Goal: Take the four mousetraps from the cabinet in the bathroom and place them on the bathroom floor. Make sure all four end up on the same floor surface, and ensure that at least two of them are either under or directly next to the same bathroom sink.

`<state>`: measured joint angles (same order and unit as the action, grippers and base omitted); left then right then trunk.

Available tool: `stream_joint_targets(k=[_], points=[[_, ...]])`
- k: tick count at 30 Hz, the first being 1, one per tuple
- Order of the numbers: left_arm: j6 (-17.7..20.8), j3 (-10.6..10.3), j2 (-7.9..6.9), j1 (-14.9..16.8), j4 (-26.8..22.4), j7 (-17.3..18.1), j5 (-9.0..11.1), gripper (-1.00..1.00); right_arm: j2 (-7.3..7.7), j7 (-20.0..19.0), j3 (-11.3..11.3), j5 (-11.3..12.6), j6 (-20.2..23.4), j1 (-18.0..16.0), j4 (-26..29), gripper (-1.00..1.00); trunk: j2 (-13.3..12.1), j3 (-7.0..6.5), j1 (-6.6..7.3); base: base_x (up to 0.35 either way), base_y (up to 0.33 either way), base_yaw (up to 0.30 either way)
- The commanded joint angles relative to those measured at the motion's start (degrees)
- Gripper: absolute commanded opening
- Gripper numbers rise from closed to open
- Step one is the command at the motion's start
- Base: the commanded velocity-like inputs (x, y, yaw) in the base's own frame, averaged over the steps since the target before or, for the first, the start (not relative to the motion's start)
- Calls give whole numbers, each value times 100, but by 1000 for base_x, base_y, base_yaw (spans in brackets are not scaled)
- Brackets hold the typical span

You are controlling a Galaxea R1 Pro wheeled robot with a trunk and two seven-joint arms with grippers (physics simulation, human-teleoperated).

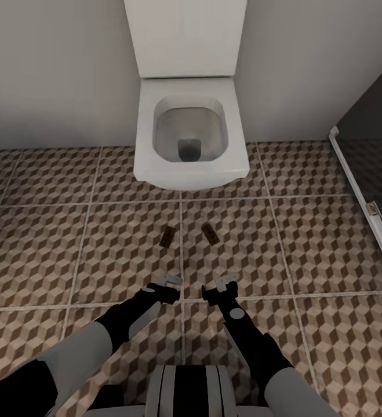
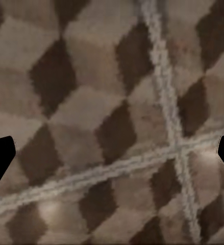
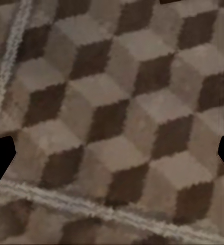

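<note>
Two mousetraps lie on the bathroom floor (image 1: pixel 306 243) in front of a white toilet (image 1: pixel 188 139) that stands against the far wall. The left mousetrap (image 1: pixel 167 236) sits just left of a grout line running near to far, and the right mousetrap (image 1: pixel 210 233) sits just right of it; they are near each other but apart, each angled a little, both flat on the cube-patterned tiles.

Nearer than the traps, both arms reach down toward the floor. The left gripper (image 1: pixel 170 280) hangs just short of the left mousetrap without touching it, and the right gripper (image 1: pixel 226 281) hangs likewise short of the right one. Each wrist view looks straight at bare tile and grout, with the dark fingertips (image 2: pixel 0 155) at the opposite edges of the frame, so both grippers are spread wide and carry nothing.

At the far right a white-framed glass panel (image 1: pixel 362 197) borders a darker tiled area.
</note>
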<state>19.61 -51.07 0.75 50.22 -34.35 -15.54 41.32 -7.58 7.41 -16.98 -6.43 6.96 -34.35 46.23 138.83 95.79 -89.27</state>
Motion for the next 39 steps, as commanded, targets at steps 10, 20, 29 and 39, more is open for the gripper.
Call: stream_joint_targets(k=[10,20,29,39], points=[[2,-41,-13,6,-8,-46,60,100,12,31,-16,-60,43,-1,9,100,-401,-177,221,0,0,0],[-8,-43,-83,3,-17,-45,54,100,35,27,-10,-60,42,-1,9,100,-802,-357,440,0,0,0],[-15,-43,-174,-31,-13,-45,52,100,300,-9,-6,-34,5,-1,9,100,-1163,-518,638,0,0,0],[-24,-43,-300,-121,-11,-45,52,100,671,-426,1,-14,-145,-1,-18,100,-1564,-698,858,0,0,0]])
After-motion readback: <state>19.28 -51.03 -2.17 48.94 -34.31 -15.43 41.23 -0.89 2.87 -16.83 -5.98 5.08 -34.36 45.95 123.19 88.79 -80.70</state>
